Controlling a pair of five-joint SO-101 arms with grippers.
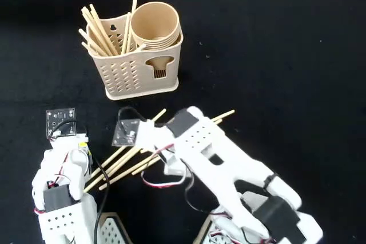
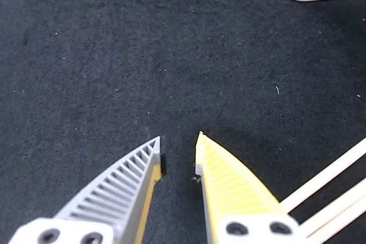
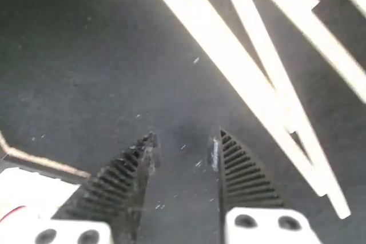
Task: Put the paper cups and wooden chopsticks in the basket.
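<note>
While the cups [image 1: 157,24] are sitting in the basket [image 1: 137,78] with some sticks, a bunch of loose sticks [image 1: 123,161] is lying on the table [image 1: 286,55] between my two arms. They are running slantwise, from beside my left arm toward the far right. My right gripper [image 3: 183,141] is hanging by their middle, fingers apart and holding nothing, with the sticks lying just past its tips. My left gripper [image 2: 178,138] is a little open and empty too, with only stick ends beside it. I think my right arm is sitting better for the grab.
</note>
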